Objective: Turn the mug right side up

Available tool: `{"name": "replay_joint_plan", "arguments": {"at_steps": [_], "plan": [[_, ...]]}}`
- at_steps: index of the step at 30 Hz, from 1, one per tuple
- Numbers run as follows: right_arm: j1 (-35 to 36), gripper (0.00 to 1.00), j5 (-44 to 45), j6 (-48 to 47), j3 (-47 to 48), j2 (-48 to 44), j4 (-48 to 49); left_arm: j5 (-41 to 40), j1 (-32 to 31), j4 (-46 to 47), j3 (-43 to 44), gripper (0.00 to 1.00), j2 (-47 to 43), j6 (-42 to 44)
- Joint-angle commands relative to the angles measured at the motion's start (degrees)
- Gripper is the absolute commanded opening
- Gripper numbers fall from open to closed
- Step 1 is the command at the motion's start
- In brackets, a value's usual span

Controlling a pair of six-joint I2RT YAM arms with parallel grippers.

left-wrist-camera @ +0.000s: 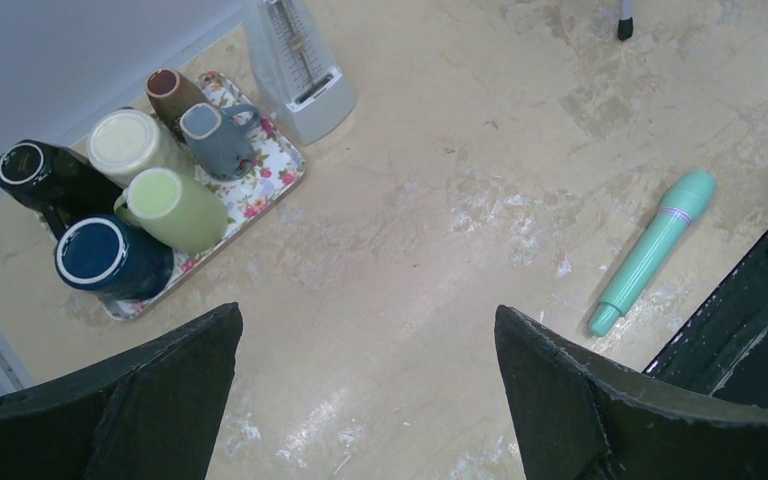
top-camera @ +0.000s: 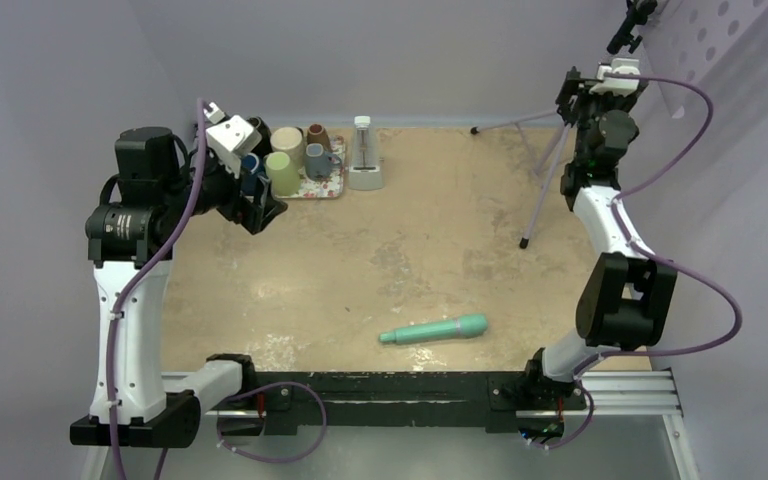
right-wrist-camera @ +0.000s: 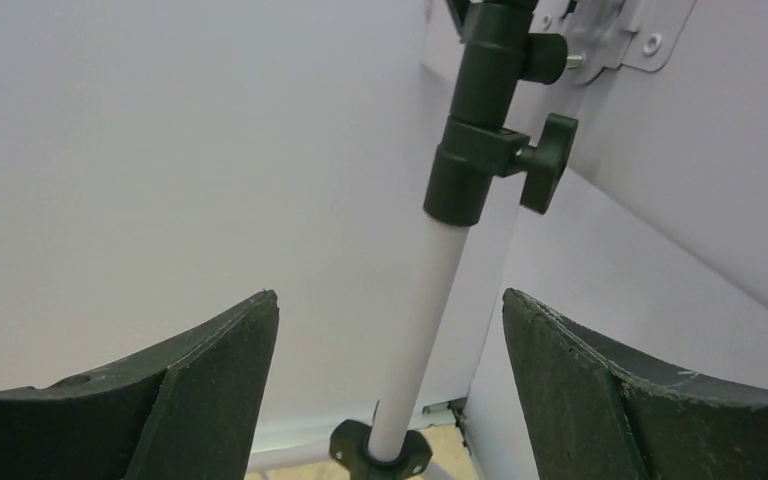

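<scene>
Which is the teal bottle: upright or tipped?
Tipped. The bottle lies flat on its side on the table, whole length showing from above.

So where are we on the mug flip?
Done: unclear. The mugs at the floral tray all stand, none obviously inverted. In hand: nothing; left gripper open near them, right gripper open, facing the tripod pole. Left: cannot tell whether a flip remains.

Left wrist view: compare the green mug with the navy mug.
The green mug is pale green with a plain top; the navy mug is dark blue with a white ring on top. The green mug shows a handle; the navy mug shows none. Both stand on the floral tray.
</scene>
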Motion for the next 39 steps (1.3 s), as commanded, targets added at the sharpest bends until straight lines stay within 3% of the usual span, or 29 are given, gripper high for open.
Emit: {"name": "replay_joint_plan", "arguments": {"at_steps": [1,5,12,19,24,32,39], "plan": [[3.83,0.87,4.25,-3.86,-3.66,-5.84,-3.48,-1.71,-0.16,-0.99,0.4,1.0,3.13,-1.86],[9.52,0.88,7.83,-7.34,-7.4,-10.51,-7.91,-5.03,-0.13,-5.55,2.18,1.0,7.65,-2.06],[15.17,0.89,5.86,-3.94,-12.78,-18.1,-14.98,-8.82,-0.29,-1.41,-4.18,1.0,9.08,-1.95],[22.43,0.89,-5.24,-3.87,-11.64,-20.93,-28.19,-10.27,-0.74,5.23,-8.7,0.98,12.88,-2.24],[27.08,0.89,-14.63,-3.47,-13.85,-22.55,-31.67,-10.42,-1.54,6.8,-6.06,0.92,18.56,-1.1],[28.77,0.89,-19.19,3.17,-19.43,-25.52,-26.51,-15.32,-5.29,3.73,9.22,0.87,34.28,17.0],[28.87,0.89,-18.33,4.94,-20.96,-28.8,-27.23,-9.01,-9.16,4.73,21.95,0.82,49.95,32.67]]}}
